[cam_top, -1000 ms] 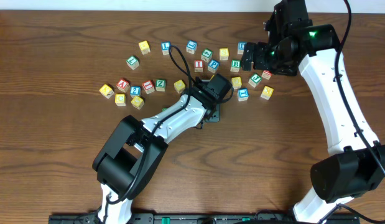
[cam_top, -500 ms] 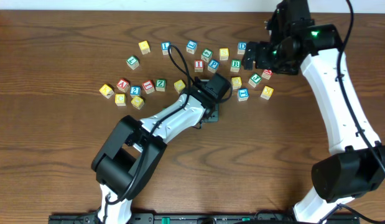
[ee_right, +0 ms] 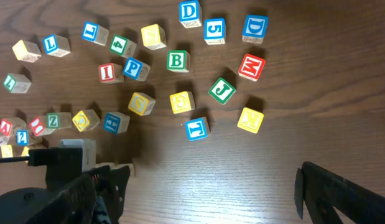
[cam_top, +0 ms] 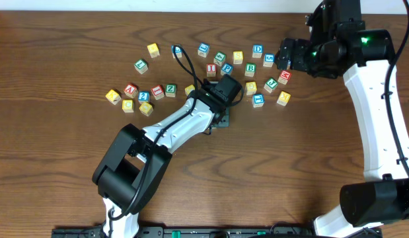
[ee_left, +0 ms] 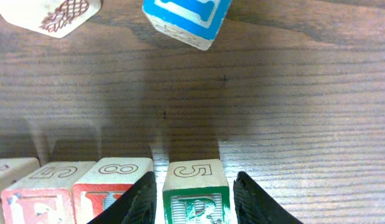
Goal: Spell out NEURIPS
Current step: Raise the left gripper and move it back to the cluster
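The green R cube [ee_left: 196, 196] stands on the wood at the right end of a row, next to the red U cube [ee_left: 114, 196] and the red E cube [ee_left: 43, 199]. A further cube [ee_left: 5, 177] shows at the frame's left edge, its letter hidden. My left gripper [ee_left: 193, 180] straddles the R cube, open a little, with a thin gap on each side. From overhead my left gripper [cam_top: 221, 118] covers this row. The red I cube [ee_right: 107, 72] and blue P cube [ee_right: 135, 68] lie loose among the scatter. My right gripper [ee_right: 211, 193] hangs wide open over bare wood.
Loose cubes spread across the back of the table: green B [ee_right: 178, 60], green J [ee_right: 222, 90], red M [ee_right: 251, 66], blue T [ee_right: 197, 128], yellow ones [ee_right: 140, 102]. Another cluster [cam_top: 141, 96] sits left. A blue cube [ee_left: 186, 18] lies just beyond the row.
My right arm has swung to the right, away from the cubes it hovered over. My left arm has stayed at nearly the same spot.
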